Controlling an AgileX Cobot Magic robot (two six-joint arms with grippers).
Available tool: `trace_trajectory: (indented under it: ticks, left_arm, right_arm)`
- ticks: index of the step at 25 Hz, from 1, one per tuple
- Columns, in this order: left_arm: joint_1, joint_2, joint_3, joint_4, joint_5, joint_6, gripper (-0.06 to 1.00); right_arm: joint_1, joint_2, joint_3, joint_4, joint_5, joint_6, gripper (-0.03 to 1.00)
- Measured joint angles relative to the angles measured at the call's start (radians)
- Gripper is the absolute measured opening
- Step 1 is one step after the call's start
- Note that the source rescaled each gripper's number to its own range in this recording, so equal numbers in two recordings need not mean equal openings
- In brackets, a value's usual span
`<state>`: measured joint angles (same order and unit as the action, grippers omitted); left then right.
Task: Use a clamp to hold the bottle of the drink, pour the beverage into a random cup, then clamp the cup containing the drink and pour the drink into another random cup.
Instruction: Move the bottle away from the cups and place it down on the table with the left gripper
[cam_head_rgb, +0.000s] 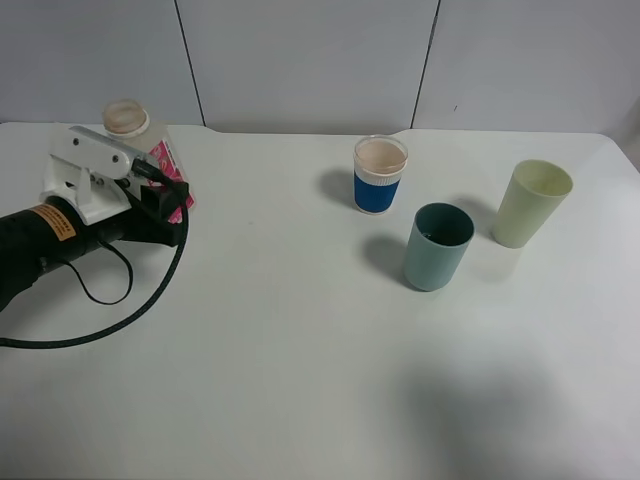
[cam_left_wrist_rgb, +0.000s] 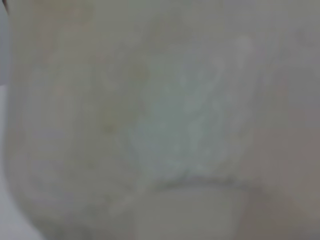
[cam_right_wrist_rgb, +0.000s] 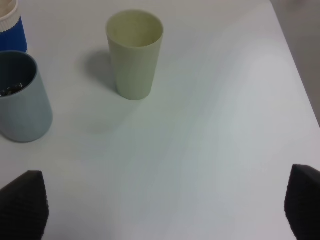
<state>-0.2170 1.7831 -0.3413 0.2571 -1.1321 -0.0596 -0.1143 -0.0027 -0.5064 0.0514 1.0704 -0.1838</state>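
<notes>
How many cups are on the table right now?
3: the blue-banded cup sits farthest back, the teal cup in front of it, and the pale yellow-green cup furthest right. None appears hidden.

No word or number can be read with certainty. The bottle (cam_head_rgb: 127, 118), toward ten o'clock from the middle of the table (cam_head_rgb: 300, 380) in the exterior high view, carries a pink label (cam_head_rgb: 165, 153) with white print, too small and too far hidden behind the arm to make out. On the black body of the left arm (cam_head_rgb: 20, 250), at about nine o'clock, sits an orange-yellow sticker (cam_head_rgb: 50, 222) with dark lines of print — likewise illegible. The left wrist view is all blur.
</notes>
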Motion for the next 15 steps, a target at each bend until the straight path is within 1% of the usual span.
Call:
trace_trajectory:
  ticks: [1, 2, 3, 7, 11, 15]
  left_arm:
    - [0.016, 0.029, 0.000, 0.023, -0.034, -0.013, 0.02]
    - [0.016, 0.029, 0.000, 0.023, -0.034, -0.013, 0.02]
    - [0.045, 0.082, 0.002, 0.046, -0.065, -0.022, 0.02]
    - [0.080, 0.176, 0.003, 0.056, -0.070, -0.029, 0.02]
    - [0.093, 0.235, 0.003, 0.056, -0.076, -0.029, 0.02]
    - [0.093, 0.246, 0.003, 0.056, -0.096, -0.014, 0.02]
  right_arm:
    - [0.000, 0.000, 0.000, 0.000, 0.000, 0.000, 0.81]
    - [0.000, 0.000, 0.000, 0.000, 0.000, 0.000, 0.81]
    - [0.000, 0.000, 0.000, 0.000, 0.000, 0.000, 0.81]
    - [0.000, 0.000, 0.000, 0.000, 0.000, 0.000, 0.81]
    - [0.000, 0.000, 0.000, 0.000, 0.000, 0.000, 0.81]
    - [0.000, 0.000, 0.000, 0.000, 0.000, 0.000, 0.81]
